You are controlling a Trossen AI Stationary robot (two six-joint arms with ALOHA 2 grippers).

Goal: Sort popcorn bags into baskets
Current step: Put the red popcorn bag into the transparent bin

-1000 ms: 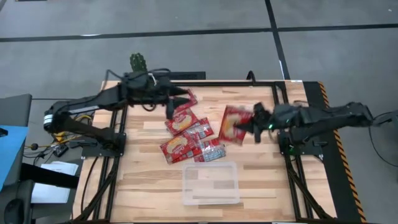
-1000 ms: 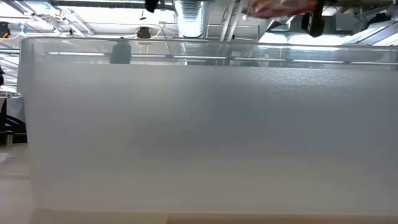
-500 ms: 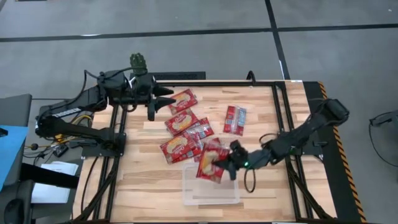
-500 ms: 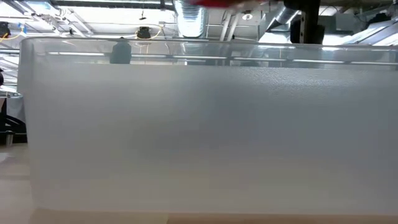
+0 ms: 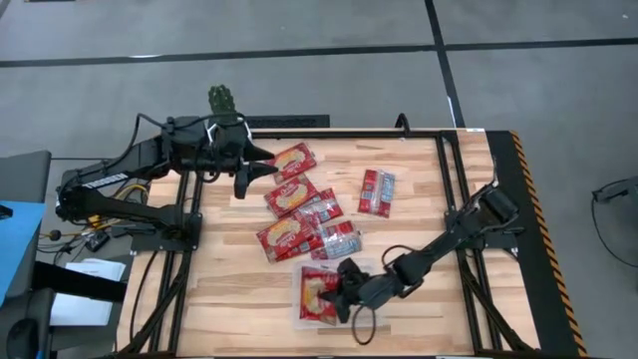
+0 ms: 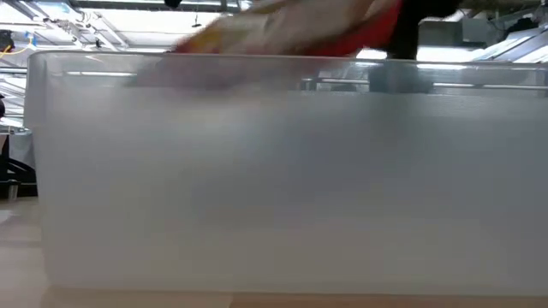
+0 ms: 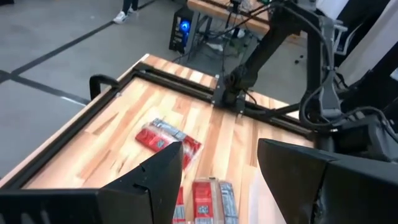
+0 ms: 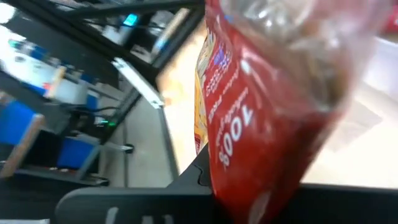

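Note:
A red popcorn bag with a yellowish picture (image 5: 317, 295) sits in my right gripper (image 5: 344, 291), over the left part of the clear tray (image 5: 371, 311) near the table's near edge. In the low view the bag (image 6: 282, 30) shows blurred and tilted above the tray's rim (image 6: 274, 64). It fills the right wrist view (image 8: 261, 112). Several other red bags (image 5: 299, 214) lie flat mid-table, and a narrow one (image 5: 376, 191) lies apart to their right. My left gripper (image 5: 247, 172) hovers open beyond the far-left bag (image 5: 294, 160), and its open fingers frame the packets (image 7: 168, 142). My right gripper is shut on the popcorn bag at its right-hand edge (image 5: 333, 291). It comes in from the table's right, slanting down and low over the tray. The bag juts out to the left of the fingers, tilted, and part of it shows above the tray's rim. The fingers hide the exact place of contact.
A green cactus (image 5: 221, 100) stands at the table's far-left corner, behind my left arm. Black frame rails (image 5: 454, 150) run along the table's sides. Bare wood (image 5: 229, 289) lies left of the tray.
My right gripper carried the bag from the table's right-middle toward the near edge and the left, then down over the tray. The bag now lies above the tray's left part. My left gripper drew back a little toward the table's left edge and stayed open.

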